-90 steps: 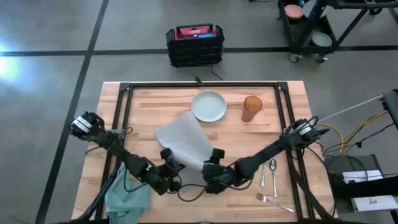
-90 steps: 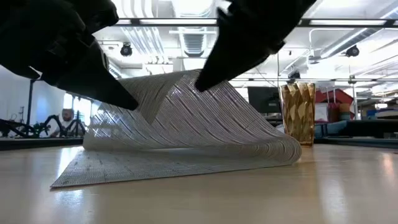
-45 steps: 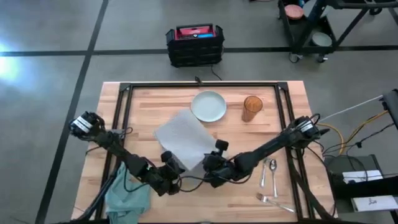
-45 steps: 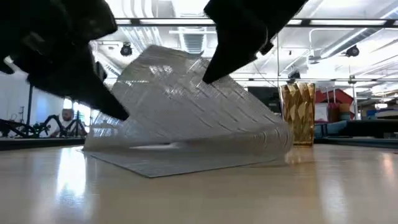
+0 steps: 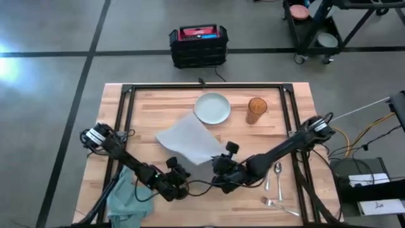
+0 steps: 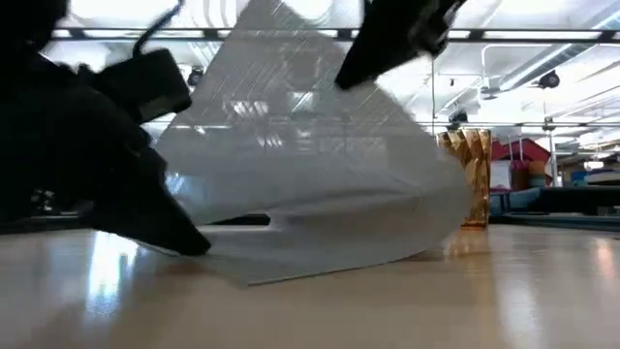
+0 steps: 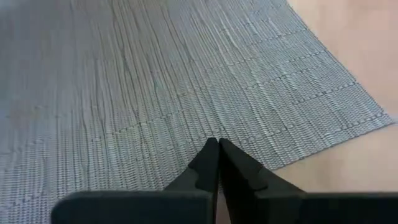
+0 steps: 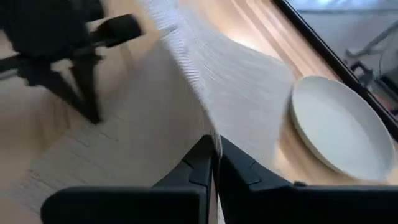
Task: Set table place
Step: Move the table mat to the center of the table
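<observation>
the grey placemat (image 5: 190,140) lies skewed on the middle of the table (image 5: 285,202), its front part lifted off the wood and its far corner just beside the pale plate (image 5: 212,108). the right gripper (image 8: 212,151) has its fingers pinched tight on the raised edge, holding it up. the left gripper (image 7: 218,147) sits low at the mat's near left edge with its fingers closed together over the weave; whether they actually grip it cannot be told.
</observation>
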You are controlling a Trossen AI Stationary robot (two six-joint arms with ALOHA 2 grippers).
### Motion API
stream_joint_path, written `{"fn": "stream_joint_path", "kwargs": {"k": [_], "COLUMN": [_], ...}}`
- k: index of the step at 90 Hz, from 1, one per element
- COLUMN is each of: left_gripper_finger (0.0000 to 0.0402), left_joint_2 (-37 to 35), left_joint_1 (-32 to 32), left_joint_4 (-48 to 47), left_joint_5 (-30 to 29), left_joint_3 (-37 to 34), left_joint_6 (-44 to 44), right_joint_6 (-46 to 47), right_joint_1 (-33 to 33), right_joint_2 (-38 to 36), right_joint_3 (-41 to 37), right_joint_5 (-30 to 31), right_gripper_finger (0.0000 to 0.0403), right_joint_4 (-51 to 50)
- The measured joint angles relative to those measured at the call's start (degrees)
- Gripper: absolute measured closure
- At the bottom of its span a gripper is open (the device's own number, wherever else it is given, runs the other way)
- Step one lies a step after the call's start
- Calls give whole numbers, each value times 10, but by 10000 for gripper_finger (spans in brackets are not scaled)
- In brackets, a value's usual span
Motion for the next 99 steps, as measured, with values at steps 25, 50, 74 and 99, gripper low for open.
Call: {"fn": "stream_joint_path", "kwargs": {"k": [25,50,74,99], "left_gripper_finger": [402,402,402,402], "left_joint_2": [-50,-54,-78,-123], "left_joint_1": [-42,-67,-73,-96], "left_joint_4": [-69,-131,-143,-209], "left_joint_5": [75,68,154,184], "left_joint_3": [-2,-4,-4,-6], "left_joint_6": [-34,-107,-122,-171], "right_joint_6": [215,390,483,483], "right_joint_1": [39,101,152,164], "right_joint_2": [-27,-9,-5,-5], "right_joint_3": [0,-1,-2,-2], "right_joint_5": [-48,-87,-96,-100], "right_gripper_finger": [403,403,403,403], "right_joint_4": [-158,-234,-226,-172]}}
